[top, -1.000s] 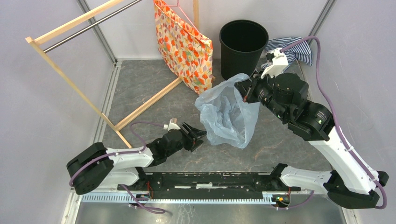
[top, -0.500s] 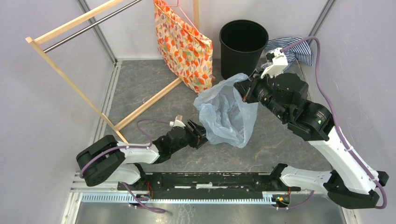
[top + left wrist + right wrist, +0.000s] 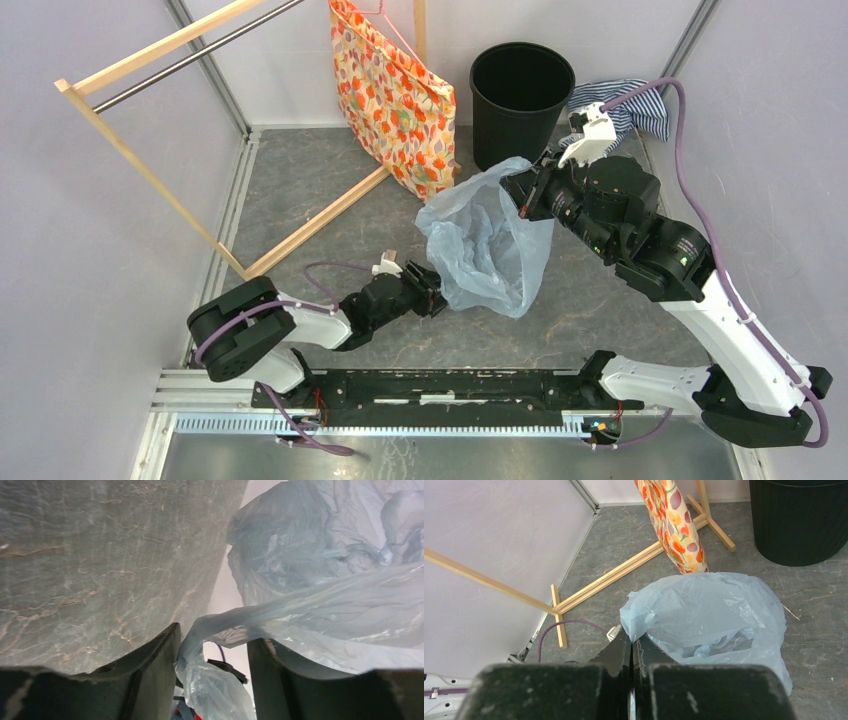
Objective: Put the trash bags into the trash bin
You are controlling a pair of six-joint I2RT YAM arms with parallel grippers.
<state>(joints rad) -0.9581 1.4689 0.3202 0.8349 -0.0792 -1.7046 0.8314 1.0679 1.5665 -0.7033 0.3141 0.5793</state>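
Note:
The pale-blue translucent trash bag [image 3: 487,243] hangs from my right gripper [image 3: 522,193], which is shut on its upper edge and holds it above the floor; it also shows in the right wrist view [image 3: 709,612], pinched at the fingertips of that gripper [image 3: 632,641]. My left gripper [image 3: 437,290] is open at the bag's lower left edge. In the left wrist view a fold of the bag [image 3: 320,565] lies between the spread fingers of that gripper [image 3: 212,647]. The round black trash bin [image 3: 521,100] stands upright at the back, beyond the bag, and in the right wrist view [image 3: 799,522].
An orange floral fabric bag [image 3: 392,100] hangs from a wooden rack [image 3: 150,170] at the back left, its base bar running across the floor [image 3: 320,222]. A blue-white striped cloth [image 3: 625,108] lies right of the bin. Walls close both sides.
My left gripper has moved right and forward to the bag's lower left edge, so that a fold now lies between its fingers. The right arm and the bag have stayed put.

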